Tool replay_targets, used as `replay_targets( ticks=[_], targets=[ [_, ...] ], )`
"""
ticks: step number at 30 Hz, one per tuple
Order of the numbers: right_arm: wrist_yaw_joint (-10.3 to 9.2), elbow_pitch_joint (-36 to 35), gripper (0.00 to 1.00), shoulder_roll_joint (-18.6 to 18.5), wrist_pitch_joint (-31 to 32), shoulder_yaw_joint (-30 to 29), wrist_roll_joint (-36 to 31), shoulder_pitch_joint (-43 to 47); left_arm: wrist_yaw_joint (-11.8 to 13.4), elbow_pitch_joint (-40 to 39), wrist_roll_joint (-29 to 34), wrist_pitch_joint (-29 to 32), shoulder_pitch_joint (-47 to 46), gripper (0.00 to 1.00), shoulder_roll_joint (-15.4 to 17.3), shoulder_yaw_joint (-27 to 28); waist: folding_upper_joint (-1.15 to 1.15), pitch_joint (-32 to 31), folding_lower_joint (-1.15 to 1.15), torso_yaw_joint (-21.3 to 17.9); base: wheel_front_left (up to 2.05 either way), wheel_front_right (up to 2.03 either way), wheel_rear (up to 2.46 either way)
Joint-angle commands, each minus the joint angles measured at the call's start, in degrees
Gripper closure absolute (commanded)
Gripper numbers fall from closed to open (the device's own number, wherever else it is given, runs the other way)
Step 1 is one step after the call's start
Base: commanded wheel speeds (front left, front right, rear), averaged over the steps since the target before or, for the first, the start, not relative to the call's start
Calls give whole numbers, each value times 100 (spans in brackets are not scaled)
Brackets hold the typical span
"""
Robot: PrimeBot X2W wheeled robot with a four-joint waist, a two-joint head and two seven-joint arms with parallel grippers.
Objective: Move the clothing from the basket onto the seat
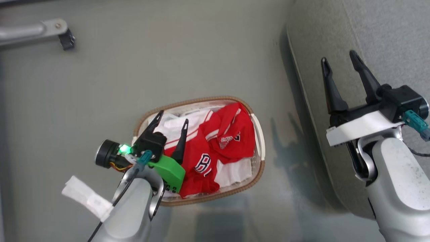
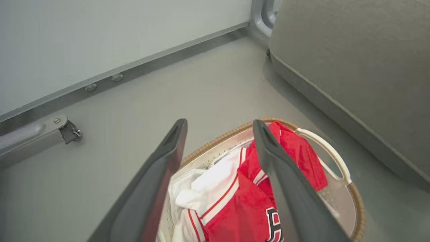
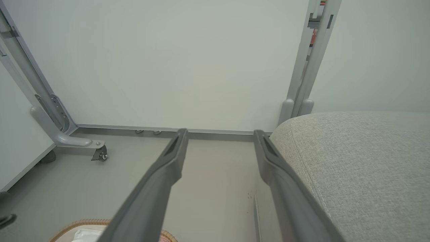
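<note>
Gripper of the left arm (image 1: pixel 173 116) parted and empty, poised above the left end of an oval white perforated plastic basket with brown woven rim (image 1: pixel 188 103). Just right of its fingers, inside that basket: crumpled red and white sports jerseys (image 1: pixel 231 134) (black-and-white lettering showing). Further right, well apart from the basket, gripper of the right arm (image 1: pixel 338 56), likewise spread and empty, over the edge of a large grey fabric sofa cushion (image 1: pixel 369 33).
</note>
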Motion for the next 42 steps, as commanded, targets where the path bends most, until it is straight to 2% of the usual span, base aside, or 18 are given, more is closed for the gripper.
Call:
replay_targets(
  ticks=[1,8,10,19,26,31,32,33,37,42],
  targets=[
    [0,-94,0,10,-56,43,-107,-165,-34,190,134,-37,-294,0,34,-79,0,846,-1,-447,0,0,0],
    [-1,-350,0,-25,-125,-71,-327,-398,-87,1925,381,-116,-1265,0,21,-493,0,1695,-1,-540,0,0,0],
    [-1,-365,0,-31,-134,-68,-386,-404,-129,2276,272,-123,-1433,0,15,-679,0,1865,-1,-572,0,0,0],
    [-1,-368,0,55,-134,-118,-388,-308,-196,2896,-584,-75,-1817,0,17,-1459,0,2213,-1,-692,0,0,0],
    [-1,-331,0,115,-134,-106,-386,-369,149,3283,-842,569,-2080,0,18,-2096,0,2321,-1,-747,0,0,0],
    [-1,-308,0,161,-134,-64,-394,-406,396,3562,-977,956,-2159,0,18,-2262,0,2260,-1,-771,0,0,0],
    [-1,-294,0,156,-134,-55,-394,-397,401,3597,-1022,997,-2150,59,19,-2283,0,2227,-1,-768,0,0,0],
    [-1,-288,0,151,-134,-47,-389,-390,419,3615,-1061,1012,-2137,100,17,-2290,0,2199,-1,-762,0,0,0],
    [-1,-248,0,145,-134,-8,-369,-353,423,3695,-1221,881,-1994,100,16,-2274,0,2011,-1,-734,0,0,0],
    [-1,-156,0,160,-134,110,-349,-251,444,3656,-1424,319,-1768,100,15,-2274,0,1546,-1,-683,0,0,0]
  ],
)
